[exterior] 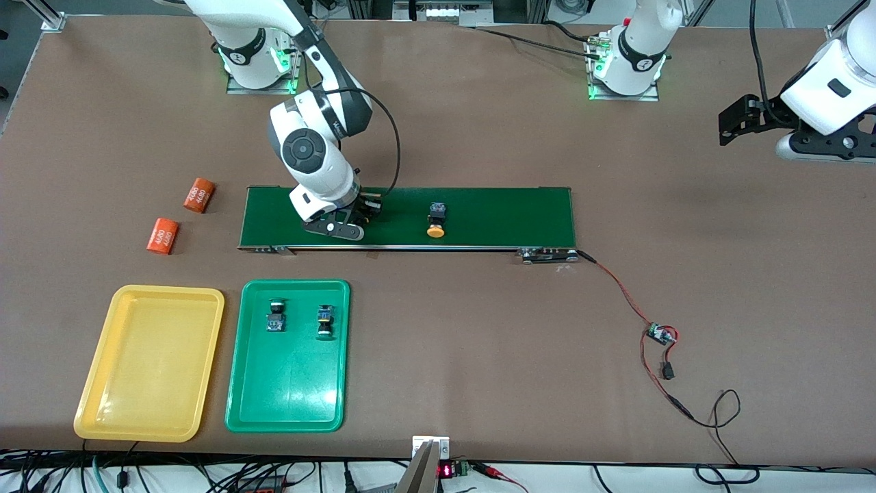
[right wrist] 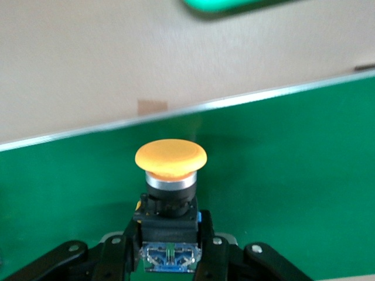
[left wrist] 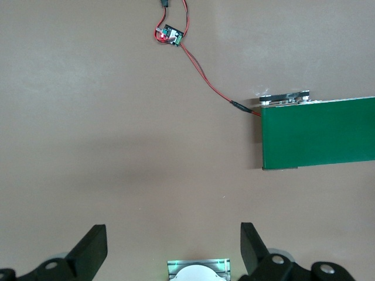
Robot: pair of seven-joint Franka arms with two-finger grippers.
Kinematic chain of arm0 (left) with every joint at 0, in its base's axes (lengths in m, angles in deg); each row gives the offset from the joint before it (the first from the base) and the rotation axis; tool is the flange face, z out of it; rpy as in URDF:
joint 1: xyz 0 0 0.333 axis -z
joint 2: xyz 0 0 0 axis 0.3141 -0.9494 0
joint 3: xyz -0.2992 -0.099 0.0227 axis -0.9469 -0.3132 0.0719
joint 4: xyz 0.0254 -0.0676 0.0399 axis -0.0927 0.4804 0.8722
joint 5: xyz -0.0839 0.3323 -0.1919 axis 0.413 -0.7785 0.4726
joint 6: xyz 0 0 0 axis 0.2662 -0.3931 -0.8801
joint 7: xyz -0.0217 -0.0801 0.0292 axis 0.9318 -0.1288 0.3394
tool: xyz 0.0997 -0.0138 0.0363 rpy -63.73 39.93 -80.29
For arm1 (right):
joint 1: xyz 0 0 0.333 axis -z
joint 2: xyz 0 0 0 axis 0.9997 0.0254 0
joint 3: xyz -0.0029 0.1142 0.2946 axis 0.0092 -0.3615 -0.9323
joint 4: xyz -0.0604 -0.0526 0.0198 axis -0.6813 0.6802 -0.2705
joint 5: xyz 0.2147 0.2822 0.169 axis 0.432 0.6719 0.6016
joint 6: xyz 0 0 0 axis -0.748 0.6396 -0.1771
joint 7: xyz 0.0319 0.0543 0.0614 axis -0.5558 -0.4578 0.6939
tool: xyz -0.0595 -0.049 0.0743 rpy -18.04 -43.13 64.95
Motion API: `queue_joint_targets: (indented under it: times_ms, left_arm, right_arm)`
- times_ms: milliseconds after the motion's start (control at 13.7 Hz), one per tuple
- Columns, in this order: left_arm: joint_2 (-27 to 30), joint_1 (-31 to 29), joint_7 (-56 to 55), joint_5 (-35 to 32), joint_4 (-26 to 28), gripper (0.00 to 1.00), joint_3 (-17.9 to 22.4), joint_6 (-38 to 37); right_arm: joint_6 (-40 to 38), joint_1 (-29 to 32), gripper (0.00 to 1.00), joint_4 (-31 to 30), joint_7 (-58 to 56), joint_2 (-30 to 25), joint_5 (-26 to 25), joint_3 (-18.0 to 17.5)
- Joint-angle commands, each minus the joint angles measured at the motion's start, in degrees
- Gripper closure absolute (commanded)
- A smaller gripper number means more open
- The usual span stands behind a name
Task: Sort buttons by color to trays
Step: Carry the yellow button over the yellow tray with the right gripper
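Right hand (right wrist: 170,254) apparently clamps yellow-capped button (right wrist: 170,175) on conveyor belt (right wrist: 281,175).

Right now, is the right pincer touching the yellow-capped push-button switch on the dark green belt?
Touching. In the right wrist view the right pincer has its fingers pressed against both sides of the yellow-capped switch's black body.

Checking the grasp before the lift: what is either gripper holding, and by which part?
The right gripper is shut on a yellow-capped button on the conveyor belt, gripping its black-and-blue body below the cap. The left gripper is open and holds nothing.
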Motion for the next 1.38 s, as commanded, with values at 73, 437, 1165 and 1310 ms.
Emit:
queue_joint_targets:
  times_ms: [73, 437, 1165, 1310]
  left_arm:
    - [-0.62, -0.24, 1.06, 0.62, -1.71, 0.00, -0.11, -1.31]
    - [-0.62, -0.24, 1.06, 0.62, -1.71, 0.00, -0.29, -1.31]
    - [-0.62, -0.24, 1.06, 0.71, -1.71, 0.00, -0.38, -1.14]
    - [-0.62, -0.24, 1.06, 0.71, -1.71, 0.00, -0.38, -1.22]
  right_arm:
    - [-7.24, 7.94, 1.00, 9.91, -5.84, 0.22, -3.19, 1.16]
    - [-7.88, 21.30, 1.00, 17.76, -24.28, 6.28, -11.55, 2.48]
    - [0.30, 33.54, 1.00, 27.07, -40.58, 20.53, -13.22, 2.13]
    - [3.27, 35.11, 0.91, 27.35, -42.77, 21.76, -12.70, 2.13]
